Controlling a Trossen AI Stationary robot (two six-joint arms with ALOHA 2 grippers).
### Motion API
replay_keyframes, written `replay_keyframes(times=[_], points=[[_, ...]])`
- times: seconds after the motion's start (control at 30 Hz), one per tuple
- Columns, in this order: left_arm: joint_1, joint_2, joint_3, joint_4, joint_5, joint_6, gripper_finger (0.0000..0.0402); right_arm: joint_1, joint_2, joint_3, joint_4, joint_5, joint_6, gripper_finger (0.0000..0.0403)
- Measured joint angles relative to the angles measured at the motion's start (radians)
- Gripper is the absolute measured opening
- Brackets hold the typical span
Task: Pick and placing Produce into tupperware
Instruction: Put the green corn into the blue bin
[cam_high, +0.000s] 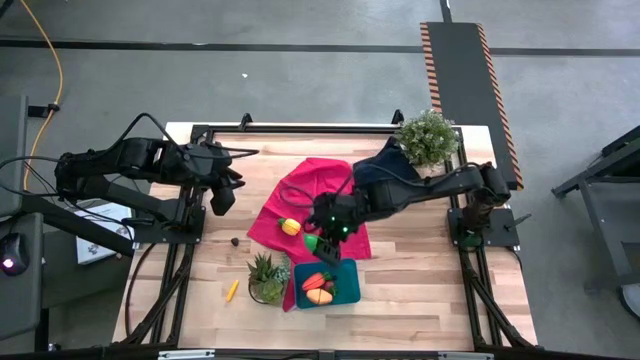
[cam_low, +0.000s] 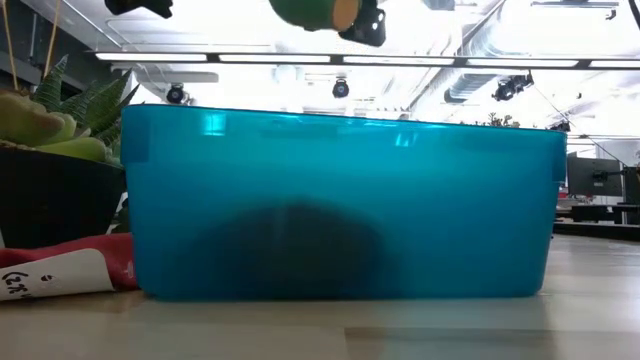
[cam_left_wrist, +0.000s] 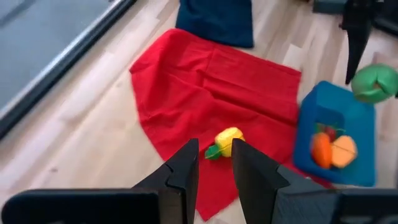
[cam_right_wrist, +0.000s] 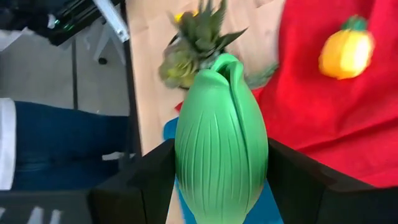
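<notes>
My right gripper (cam_high: 322, 238) is shut on the green oval (cam_right_wrist: 221, 146) and hangs over the red cloth (cam_high: 310, 195), just beyond the far rim of the teal tupperware (cam_high: 345, 290). In the low view the green oval (cam_low: 310, 12) sits above the tupperware's (cam_low: 340, 205) rim. A carrot (cam_high: 314, 281) and an orange piece (cam_high: 320, 296) lie inside. A yellow piece (cam_high: 290, 226) rests on the red cloth, and a thin yellow stick (cam_high: 232, 290) lies on the wood. My left gripper (cam_high: 222, 190) waits, nearly shut, over the table's left part. My right gripper pinches the green oval by its two long sides (cam_right_wrist: 186, 168), one finger (cam_right_wrist: 149, 180) on each flank. The fingers run along the oval's length and its pointed tip (cam_right_wrist: 227, 62) faces away from the wrist. It is lifted clear of cloth and tupperware.
A small potted plant (cam_high: 267, 275) stands right beside the tupperware's left side. A larger plant (cam_high: 427, 137) and a navy cloth (cam_high: 385, 165) are at the far right. A small dark object (cam_high: 234, 240) lies on the wood. Bare wood shows along the near edge.
</notes>
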Motion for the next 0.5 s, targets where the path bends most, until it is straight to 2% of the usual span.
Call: replay_keyframes(times=[0.27,0.5], points=[[0.0,0.0,0.0,0.002,0.187,-0.127,0.0083,0.087,0.0,0.0,-0.043,-0.009,0.107,0.0211],[-0.001,0.0,0.0,0.002,0.331,-0.254,0.0083,0.154,0.006,0.0,-0.041,0.093,0.14,0.0211]])
